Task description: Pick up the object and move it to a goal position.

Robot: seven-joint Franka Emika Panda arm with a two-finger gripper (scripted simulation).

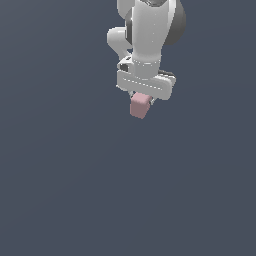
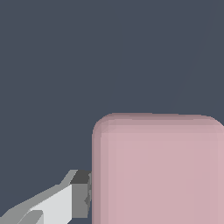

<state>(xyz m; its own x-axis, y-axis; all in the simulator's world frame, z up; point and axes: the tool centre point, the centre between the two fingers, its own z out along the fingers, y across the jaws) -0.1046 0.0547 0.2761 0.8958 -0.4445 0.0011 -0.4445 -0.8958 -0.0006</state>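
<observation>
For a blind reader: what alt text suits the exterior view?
A white robot arm holds a small pink cube in its gripper, against a plain dark grey-blue background.

surface: plain dark slate-blue ground (image 1: 60,190) | markings: none visible | other items: none visible

White-and-grey robot arm (image 1: 150,30) enters from the top edge of the exterior view and points downward. Its white gripper (image 1: 141,100) sits directly over a small pale-pink cube with rounded edges (image 1: 139,107). The cube's upper part is tucked under the gripper body; the fingertips show at either side of the cube. Cube is slightly tilted. Background is a uniform dark blue-grey surface (image 1: 75,190).
</observation>
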